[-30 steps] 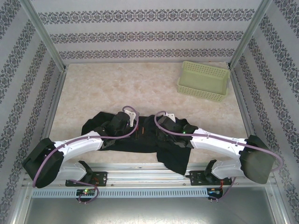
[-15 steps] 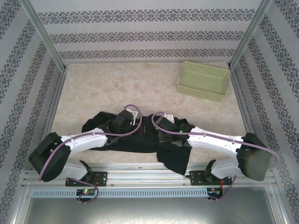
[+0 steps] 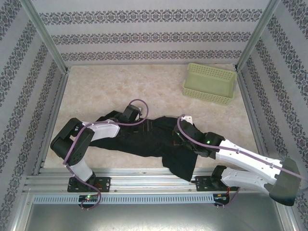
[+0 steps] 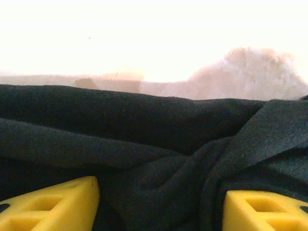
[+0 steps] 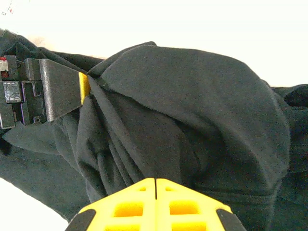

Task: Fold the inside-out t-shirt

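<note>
Black cloth of the inside-out t-shirt [image 3: 149,142] crumpled in folds; tag, collar and sleeves not to be made out. Left gripper [image 4: 159,207] cropped to two yellow fingertips [image 4: 57,204] standing apart, with fabric between and just ahead, nothing clamped. Right gripper [image 5: 155,190] pressed together, pinching a gathered ridge that rises just ahead. Lies under both grippers, well apart from the pale green basket [image 3: 208,98].

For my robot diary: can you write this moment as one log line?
left gripper open over t-shirt | right gripper shut on t-shirt | t-shirt crumpled
</note>
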